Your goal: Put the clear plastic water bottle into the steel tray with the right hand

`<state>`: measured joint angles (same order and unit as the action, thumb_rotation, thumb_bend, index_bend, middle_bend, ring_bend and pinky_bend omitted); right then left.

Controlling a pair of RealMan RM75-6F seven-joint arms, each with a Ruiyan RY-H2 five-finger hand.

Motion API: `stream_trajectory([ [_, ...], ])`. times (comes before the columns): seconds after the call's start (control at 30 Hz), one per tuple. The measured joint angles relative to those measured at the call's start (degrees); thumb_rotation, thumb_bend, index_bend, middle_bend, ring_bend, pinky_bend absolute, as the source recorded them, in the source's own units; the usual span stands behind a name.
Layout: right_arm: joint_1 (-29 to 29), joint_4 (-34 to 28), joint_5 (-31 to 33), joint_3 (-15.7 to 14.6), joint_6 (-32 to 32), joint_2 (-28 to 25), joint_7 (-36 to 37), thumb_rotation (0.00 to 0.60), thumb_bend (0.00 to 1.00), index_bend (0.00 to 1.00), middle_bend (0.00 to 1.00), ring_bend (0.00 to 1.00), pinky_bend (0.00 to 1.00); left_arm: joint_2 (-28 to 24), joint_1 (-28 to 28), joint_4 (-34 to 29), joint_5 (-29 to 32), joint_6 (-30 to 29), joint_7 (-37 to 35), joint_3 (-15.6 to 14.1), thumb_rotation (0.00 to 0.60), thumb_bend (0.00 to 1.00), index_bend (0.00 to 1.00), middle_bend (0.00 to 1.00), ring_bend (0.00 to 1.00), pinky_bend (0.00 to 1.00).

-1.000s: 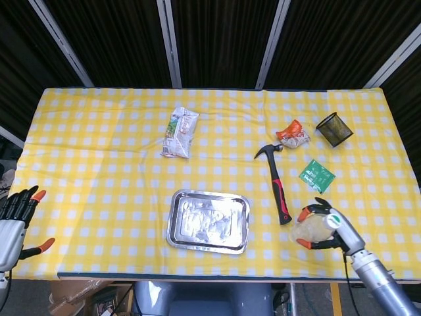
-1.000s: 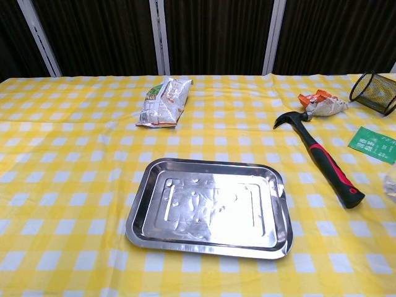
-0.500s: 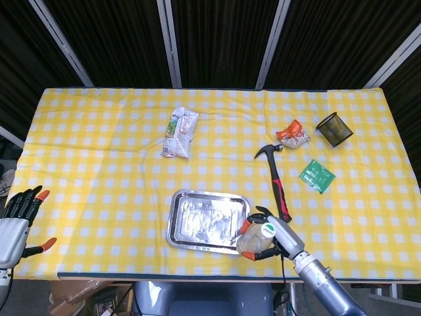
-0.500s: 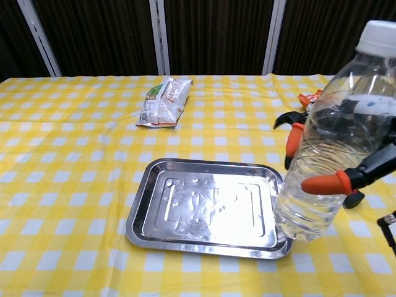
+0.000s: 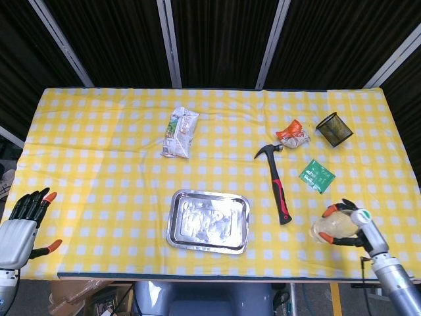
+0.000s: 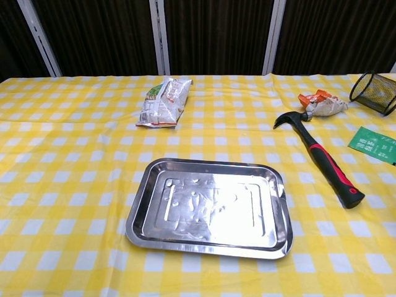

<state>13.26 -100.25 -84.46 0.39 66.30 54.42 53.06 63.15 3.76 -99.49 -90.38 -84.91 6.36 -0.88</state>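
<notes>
In the head view my right hand point(image 5: 347, 224) grips the clear plastic water bottle point(image 5: 332, 227) over the table's front right, well to the right of the steel tray point(image 5: 208, 222) and of the hammer point(image 5: 277, 183). The bottle's white cap point(image 5: 362, 215) points up. The tray point(image 6: 209, 207) lies empty near the front middle. My left hand point(image 5: 23, 224) hangs past the table's front left corner with its fingers spread and nothing in it. The chest view shows neither hand nor the bottle.
A snack bag point(image 5: 179, 132) lies behind the tray. A crumpled orange-and-white wrapper point(image 5: 293, 134), a black mesh cup point(image 5: 334, 129) and a green card point(image 5: 316, 176) sit at the right. The black-and-red hammer point(image 6: 323, 158) lies between tray and bottle.
My right hand carried the bottle from the front right to the tray's right edge, then back out to the front right, leaving the chest view. The left hand barely shifted.
</notes>
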Motion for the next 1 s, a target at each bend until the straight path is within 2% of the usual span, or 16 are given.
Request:
stream_trajectory([
  [0.13, -1.81, 5.54, -5.12, -1.42, 3.12, -2.23, 7.23, 0.600, 0.54, 0.78, 0.61, 0.27, 0.00, -0.01, -0.01, -0.02, -0.22, -0.14, -0.10, -0.05, 0.600, 0.18, 0.05, 0.00, 0.00, 0.00],
  [0.3, -0.81, 3.55, -7.45, -1.72, 2.72, -1.22, 5.61, 0.600, 0.54, 0.78, 0.61, 0.27, 0.00, -0.31, -0.01, 0.13, -0.33, -0.30, -0.88, -0.05, 0.600, 0.18, 0.05, 0.00, 0.00, 0.00],
  [0.5, 3.10, -2.63, -7.47, -0.34, -1.54, 3.78, -3.31, 0.600, 0.54, 0.78, 0.61, 0.27, 0.00, -0.74, 0.08, 0.45, -0.01, -0.25, -2.16, 0.13, 0.600, 0.18, 0.05, 0.00, 0.00, 0.00],
  [0.6, 5.12, -5.16, -5.77, 1.27, -3.34, 8.30, -9.57, 0.600, 0.54, 0.78, 0.61, 0.27, 0.00, -0.90, 0.18, 0.66, 0.11, -0.09, -2.69, 0.17, 0.600, 0.18, 0.05, 0.00, 0.00, 0.00],
  [0.83, 9.81, -8.69, 0.78, 5.28, -6.28, 22.43, -24.33, 0.600, 0.54, 0.78, 0.61, 0.27, 0.00, -0.82, 0.64, 0.87, -0.16, 0.81, -2.69, -0.10, 0.600, 0.18, 0.05, 0.00, 0.00, 0.00],
  [1.0, 12.18, -9.41, 6.37, 6.80, -7.78, 28.85, -31.72, 0.600, 0.54, 0.78, 0.61, 0.27, 0.00, -0.78, 0.70, 0.85, -0.56, 0.76, -2.74, -0.28, 0.600, 0.18, 0.05, 0.00, 0.00, 0.00],
])
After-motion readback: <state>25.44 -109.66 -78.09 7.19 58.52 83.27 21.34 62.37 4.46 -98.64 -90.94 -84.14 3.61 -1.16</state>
